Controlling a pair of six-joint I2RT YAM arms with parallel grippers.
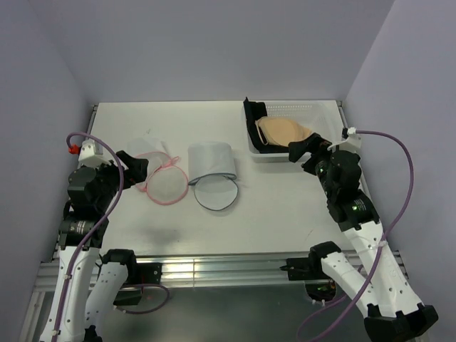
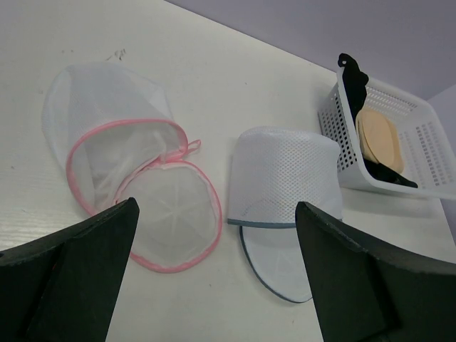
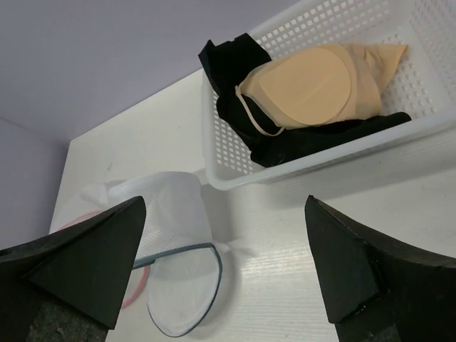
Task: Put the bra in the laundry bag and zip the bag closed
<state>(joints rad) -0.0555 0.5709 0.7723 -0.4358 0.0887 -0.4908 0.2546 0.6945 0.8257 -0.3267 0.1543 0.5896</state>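
A beige bra [image 1: 281,132] lies on a black bra [image 1: 254,114] in a white basket [image 1: 324,112] at the back right; they show in the right wrist view too, the beige bra [image 3: 313,82] over the black one [image 3: 235,64]. Two mesh laundry bags lie open on the table: a pink-trimmed bag [image 1: 162,177] at the left and a grey-trimmed bag [image 1: 212,171] in the middle. My left gripper [image 1: 135,167] is open and empty just left of the pink-trimmed bag [image 2: 135,185]. My right gripper [image 1: 310,151] is open and empty at the basket's near edge [image 3: 285,167].
The table [image 1: 278,214] is white, with walls on three sides. The grey-trimmed bag [image 2: 285,192] lies between the pink-trimmed bag and the basket [image 2: 413,142]. A metal rail [image 1: 214,267] runs along the near edge by the arm bases.
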